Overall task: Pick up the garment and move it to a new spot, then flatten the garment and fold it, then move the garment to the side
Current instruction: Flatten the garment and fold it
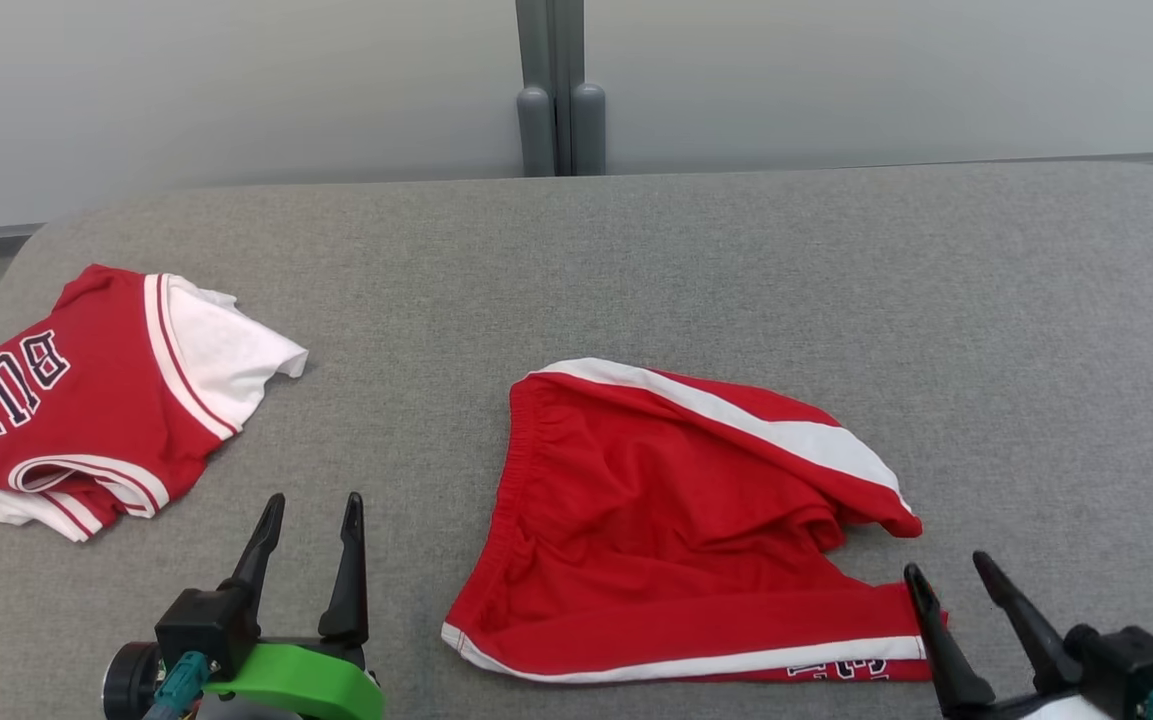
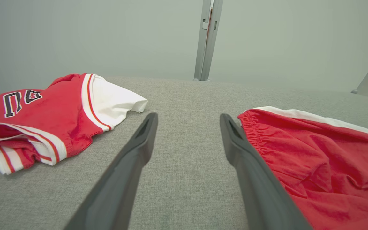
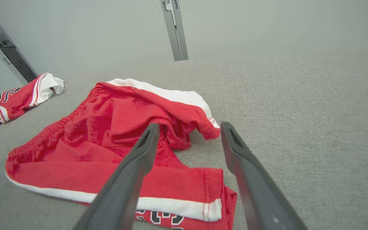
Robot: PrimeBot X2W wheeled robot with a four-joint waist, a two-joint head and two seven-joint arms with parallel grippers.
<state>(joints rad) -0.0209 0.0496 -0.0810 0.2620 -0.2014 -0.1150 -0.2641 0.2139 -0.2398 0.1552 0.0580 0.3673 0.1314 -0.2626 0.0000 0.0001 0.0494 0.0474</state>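
Grey fabric surface (image 1: 736, 280), red shorts (image 1: 656, 520), folded jersey (image 1: 66, 410) reading "BUL"

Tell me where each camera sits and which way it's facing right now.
Head view: above, looking forward and down at the grey table; left hand lower left, right hand lower right.
Left wrist view: low over the table, looking along the left hand's open fingers, between jersey and red shorts.
Right wrist view: looking along the right hand's open fingers at the shorts' near leg.
Both wrist views share jersey, shorts and the grey post behind.
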